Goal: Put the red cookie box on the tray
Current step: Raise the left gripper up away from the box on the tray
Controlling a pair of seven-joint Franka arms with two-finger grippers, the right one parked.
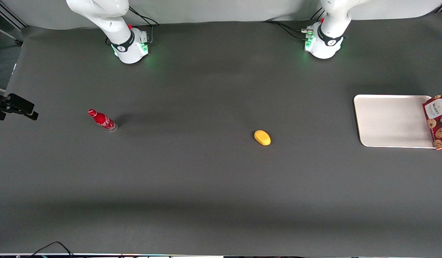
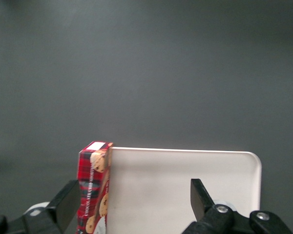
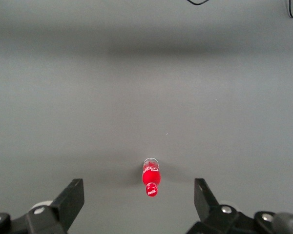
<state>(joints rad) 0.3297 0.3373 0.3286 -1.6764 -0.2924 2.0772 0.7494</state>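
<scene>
Nearest the front camera, a yellow lemon-like fruit point(image 1: 262, 137) lying on the dark grey table point(image 1: 206, 186), about midway along it. Slightly farther back, toward the parked arm's end, a small red soda bottle point(image 1: 102, 120), lying alone and well apart from everything else. At the working arm's end, the cream-white tray point(image 1: 389, 120), flat on the table, its surface bare except at one short end. There, at the tray's outer short edge, the red cookie box point(image 1: 438, 122), tilted up on a long edge, cookie pictures and white label facing the tray, partly cut off by the frame. In the left wrist view, the left gripper point(image 2: 134, 204) spread wide open above the tray point(image 2: 185, 185), holding nothing; the red cookie box point(image 2: 94, 190) just inside one dark finger point(image 2: 68, 204), touching or not impossible to tell, the other finger point(image 2: 201, 197) well apart from the box, over the tray. Farthest back, the two white arm bases with green lights.
</scene>
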